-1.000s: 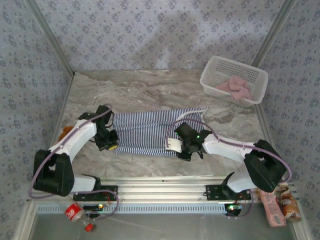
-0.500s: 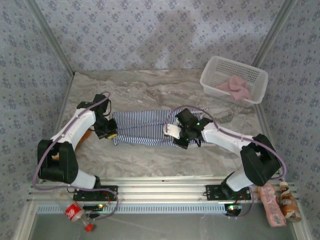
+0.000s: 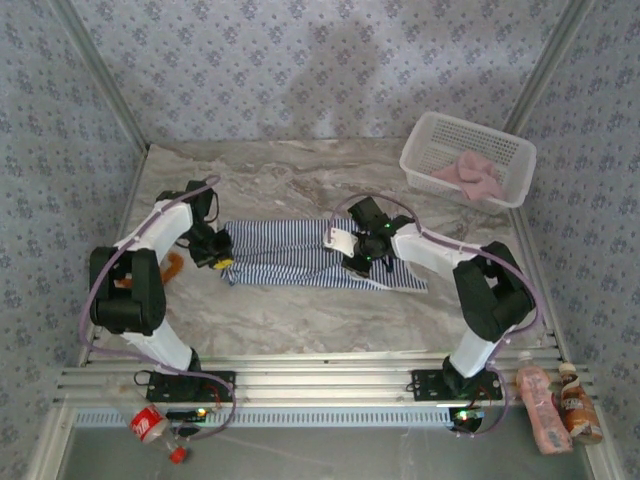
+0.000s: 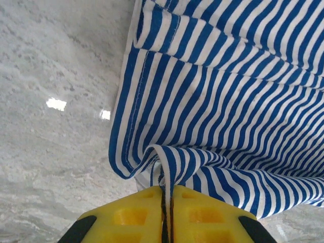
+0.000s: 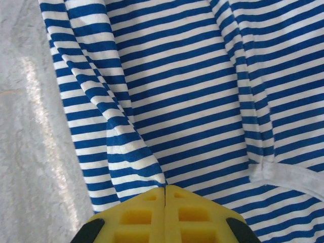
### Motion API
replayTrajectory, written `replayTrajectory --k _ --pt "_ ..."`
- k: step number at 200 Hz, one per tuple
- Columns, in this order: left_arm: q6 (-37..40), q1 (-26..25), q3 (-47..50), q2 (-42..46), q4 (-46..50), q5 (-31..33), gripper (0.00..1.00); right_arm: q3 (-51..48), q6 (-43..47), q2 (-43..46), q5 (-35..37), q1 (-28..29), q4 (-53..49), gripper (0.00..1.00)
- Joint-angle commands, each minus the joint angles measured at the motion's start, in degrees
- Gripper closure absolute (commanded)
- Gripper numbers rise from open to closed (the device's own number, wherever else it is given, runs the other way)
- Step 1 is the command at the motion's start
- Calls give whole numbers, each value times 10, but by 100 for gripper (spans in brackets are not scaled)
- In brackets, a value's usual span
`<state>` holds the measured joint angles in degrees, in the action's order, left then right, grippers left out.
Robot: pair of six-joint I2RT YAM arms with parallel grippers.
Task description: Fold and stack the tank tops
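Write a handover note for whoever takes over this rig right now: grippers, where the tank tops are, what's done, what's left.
Left gripper: shut on the left end of the striped tank top.
Right gripper: shut on a fold of the same top, toward its right end.
Striped tank top: lies as a narrow band on the table between the arms, seemingly mid-fold.
Pink tank top: crumpled in the white basket, far right.
Done: at most one fold of the striped top.
Left: finish folding it, take out and fold the pink one, stack both.
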<state>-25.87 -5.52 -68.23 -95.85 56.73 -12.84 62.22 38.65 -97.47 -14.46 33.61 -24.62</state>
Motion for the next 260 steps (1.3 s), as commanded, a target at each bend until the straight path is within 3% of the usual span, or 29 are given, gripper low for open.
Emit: replayTrajectory --k 1,116,151,196,236,260 --pt "19 11 -15 -15 2 -11 88 24 4 -17 -9 -5 17 96" --pt "23 37 -19 -67 -30 -12 83 76 -19 -92 13 -8 24 95" --pt "30 37 -36 -71 -24 7 75 82 -33 -99 35 -12 31 93" --pt "27 36 -38 -2 1 29 58 97 -57 -102 67 -12 19 85" --pt "-8 16 -8 80 19 9 55 101 -90 -84 80 -14 -7 74" --pt "-40 -34 25 107 5 -19 55 104 -121 -66 87 -27 -37 72"
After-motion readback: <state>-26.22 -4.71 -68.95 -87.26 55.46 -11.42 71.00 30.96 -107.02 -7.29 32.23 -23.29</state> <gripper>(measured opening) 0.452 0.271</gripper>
